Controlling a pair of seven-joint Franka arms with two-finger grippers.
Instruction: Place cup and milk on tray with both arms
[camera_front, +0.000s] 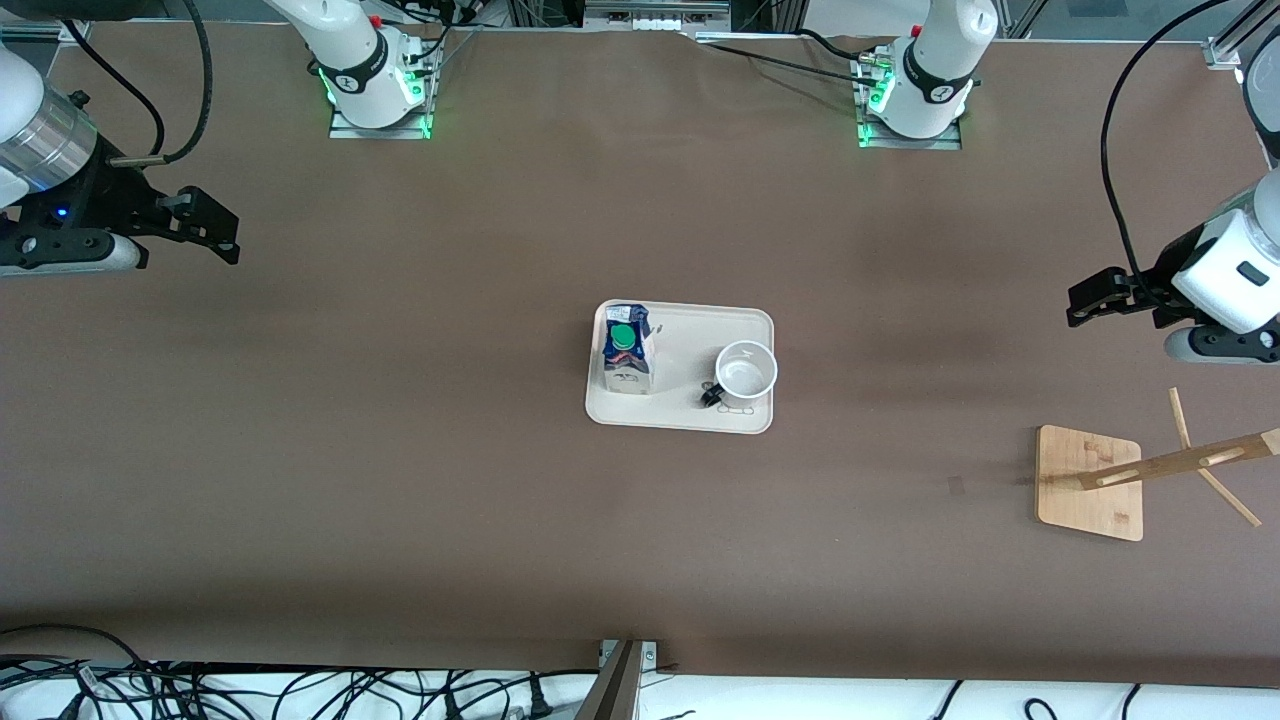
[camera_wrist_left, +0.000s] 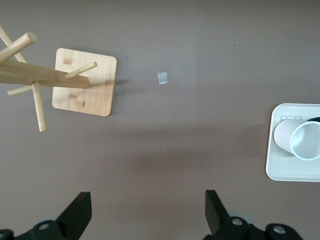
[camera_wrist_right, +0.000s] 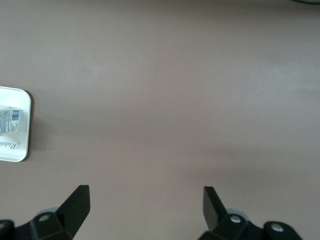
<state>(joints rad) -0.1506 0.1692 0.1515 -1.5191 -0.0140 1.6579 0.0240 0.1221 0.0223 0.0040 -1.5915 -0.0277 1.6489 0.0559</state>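
Gable-top milk (camera_front: 628, 355), round cup (camera_front: 746, 370) on flat tray (camera_front: 686, 330).

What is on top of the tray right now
On the tray stand the milk, toward the right arm's end, and the cup, upright and looking empty. The tray surface around them is bare.

left pincer (camera_front: 1085, 303) spread wide above bare table, right pincer (camera_front: 215, 228) likewise spread, both empty
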